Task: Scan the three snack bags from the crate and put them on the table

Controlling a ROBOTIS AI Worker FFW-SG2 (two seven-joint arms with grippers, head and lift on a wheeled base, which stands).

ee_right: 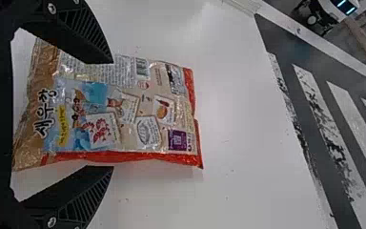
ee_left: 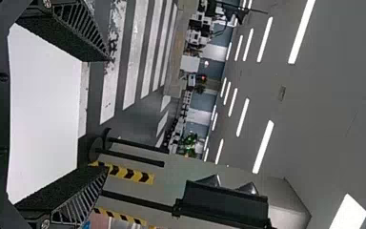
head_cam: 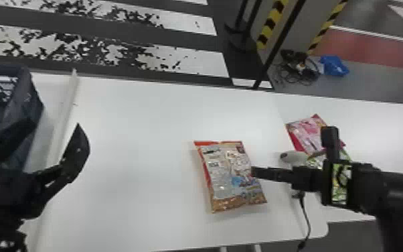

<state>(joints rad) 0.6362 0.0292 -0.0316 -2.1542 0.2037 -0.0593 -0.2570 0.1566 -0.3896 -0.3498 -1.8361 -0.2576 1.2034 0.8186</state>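
Observation:
The orange-and-red snack bag [head_cam: 231, 177] lies flat on the white table [head_cam: 137, 134], its printed back facing up. Over its right side hangs my right gripper [head_cam: 292, 151], open. In the right wrist view the bag [ee_right: 124, 112] shows beyond and between the fingers of that gripper [ee_right: 112, 115], not gripped. A pink bag [head_cam: 306, 134] rests farther right, with a green bag [head_cam: 315, 162] partly hidden behind the right gripper. My left gripper [head_cam: 54, 124], open and holding nothing, is beside the dark blue crate [head_cam: 26, 92]; its fingers also stand apart in the left wrist view [ee_left: 107, 114].
A pale rounded device [head_cam: 293, 156] sits between the orange and pink bags, partly covered by the right gripper. A black cable [head_cam: 305, 214] hangs over the table's front edge. A raised white strip [head_cam: 64, 110] runs beside the crate. Striped posts stand behind the table.

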